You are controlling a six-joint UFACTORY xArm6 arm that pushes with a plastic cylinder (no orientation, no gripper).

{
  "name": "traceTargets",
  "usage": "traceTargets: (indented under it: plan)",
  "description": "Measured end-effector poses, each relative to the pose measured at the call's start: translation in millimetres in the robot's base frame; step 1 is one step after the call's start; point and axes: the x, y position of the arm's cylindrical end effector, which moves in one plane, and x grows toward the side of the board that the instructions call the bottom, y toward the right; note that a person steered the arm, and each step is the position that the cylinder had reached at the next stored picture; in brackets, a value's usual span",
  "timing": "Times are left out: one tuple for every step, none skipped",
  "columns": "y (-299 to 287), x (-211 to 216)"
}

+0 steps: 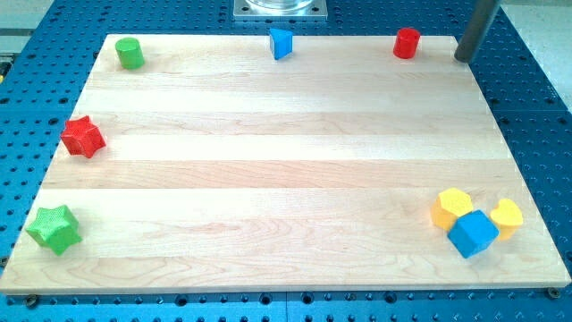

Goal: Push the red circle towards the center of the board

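Observation:
The red circle [407, 43] is a short red cylinder standing at the board's top edge, right of the middle. My tip [463, 58] is at the board's top right corner, just to the right of the red circle and apart from it. The rod rises from there out of the view's top. The wooden board [286, 170] fills most of the view.
A blue block [281, 43] sits at the top edge near the middle. A green cylinder [130, 53] is at the top left. A red star [82, 137] and a green star [54, 229] are on the left. Two yellow blocks [452, 207] [507, 217] and a blue cube [472, 233] cluster at the bottom right.

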Motion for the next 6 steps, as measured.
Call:
traceTargets:
  plan:
    - [-23,-20]
    - [-65,-21]
    - [-107,-19]
    - [-109,-24]
    - [-156,43]
    - [-158,92]
